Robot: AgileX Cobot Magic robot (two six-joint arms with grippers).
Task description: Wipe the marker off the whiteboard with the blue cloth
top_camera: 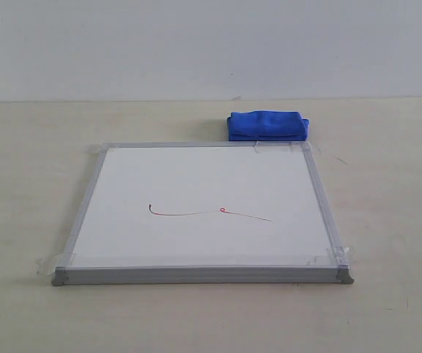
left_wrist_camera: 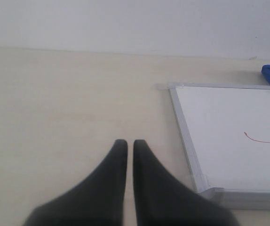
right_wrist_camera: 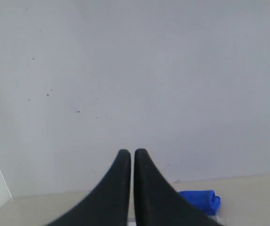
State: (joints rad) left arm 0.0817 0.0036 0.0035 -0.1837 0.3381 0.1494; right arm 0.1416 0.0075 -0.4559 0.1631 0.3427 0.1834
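The whiteboard [top_camera: 196, 184] lies flat on the table, its grey frame taped at the corners. A thin wavy dark-red marker line [top_camera: 196, 213] with a tiny red loop crosses its middle. The folded blue cloth [top_camera: 268, 124] rests on the table just behind the board's far right corner. Neither arm shows in the exterior view. My left gripper [left_wrist_camera: 130, 143] is shut and empty, above bare table beside the board's edge [left_wrist_camera: 186, 141]. My right gripper [right_wrist_camera: 132, 153] is shut and empty, raised and facing the wall, with the cloth [right_wrist_camera: 200, 200] low beside it.
A pale wooden table [top_camera: 34, 169] surrounds the board on all sides. A plain grey-white wall [top_camera: 196, 44] stands behind the table. Clear tape [top_camera: 49, 261] sticks out at the board's corners.
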